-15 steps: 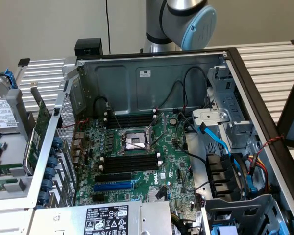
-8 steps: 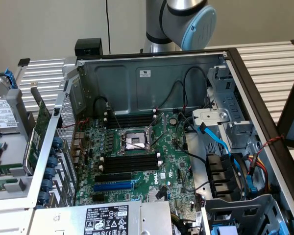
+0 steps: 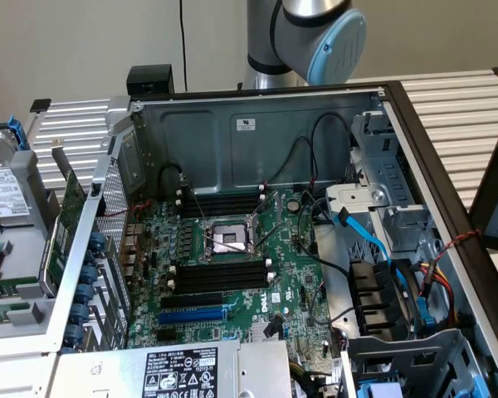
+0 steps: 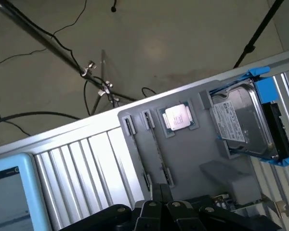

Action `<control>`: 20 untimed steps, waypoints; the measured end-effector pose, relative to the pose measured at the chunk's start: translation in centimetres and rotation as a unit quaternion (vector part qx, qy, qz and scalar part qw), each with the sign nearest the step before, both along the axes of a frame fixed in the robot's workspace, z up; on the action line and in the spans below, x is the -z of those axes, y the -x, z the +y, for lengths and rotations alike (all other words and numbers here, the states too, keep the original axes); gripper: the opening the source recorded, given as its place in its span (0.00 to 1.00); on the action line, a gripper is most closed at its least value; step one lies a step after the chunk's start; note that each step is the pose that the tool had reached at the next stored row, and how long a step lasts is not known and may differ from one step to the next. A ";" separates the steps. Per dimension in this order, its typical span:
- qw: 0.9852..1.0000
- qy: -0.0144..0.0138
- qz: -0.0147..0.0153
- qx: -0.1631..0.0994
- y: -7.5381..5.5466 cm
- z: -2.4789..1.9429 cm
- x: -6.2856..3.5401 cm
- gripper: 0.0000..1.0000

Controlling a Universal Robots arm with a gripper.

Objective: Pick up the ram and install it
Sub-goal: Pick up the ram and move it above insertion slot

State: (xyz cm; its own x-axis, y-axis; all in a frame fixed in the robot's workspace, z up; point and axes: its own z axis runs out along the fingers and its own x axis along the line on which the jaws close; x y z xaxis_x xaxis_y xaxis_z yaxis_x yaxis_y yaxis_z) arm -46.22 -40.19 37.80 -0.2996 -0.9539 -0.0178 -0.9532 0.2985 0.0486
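Seen from my wrist camera: the black gripper (image 4: 161,190), fingers pressed together, hangs above a flat grey plastic parts tray (image 4: 192,154) on a ribbed aluminium tabletop (image 4: 86,163). I count clock hours from the fingertips, with twelve straight ahead of them. A thin strip (image 4: 156,149) stands on edge between small grey clips at twelve. A square silver processor (image 4: 178,117) lies at one. A silver hard drive (image 4: 241,120) with a white label, in a bright blue caddy (image 4: 266,89), lies at two. A pale blue screen (image 4: 9,192) is at nine. Black cables (image 4: 38,115) trail over the grey floor (image 4: 159,48) beyond.
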 end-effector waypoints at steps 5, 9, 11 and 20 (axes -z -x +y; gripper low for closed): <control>0.999 0.000 0.000 -0.045 0.0 0.00 0.05 0.11; 0.997 0.000 0.000 -0.082 0.0 0.00 0.11 0.11; 0.995 0.000 0.000 -0.100 0.0 0.00 0.15 0.11; 0.984 0.002 -0.011 -0.179 0.0 0.00 0.36 0.11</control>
State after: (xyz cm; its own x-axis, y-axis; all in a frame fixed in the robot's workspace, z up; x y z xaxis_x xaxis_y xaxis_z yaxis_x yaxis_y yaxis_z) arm -46.22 -40.19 37.43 0.0552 -0.9983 -0.0161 -0.9981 -0.0556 0.0258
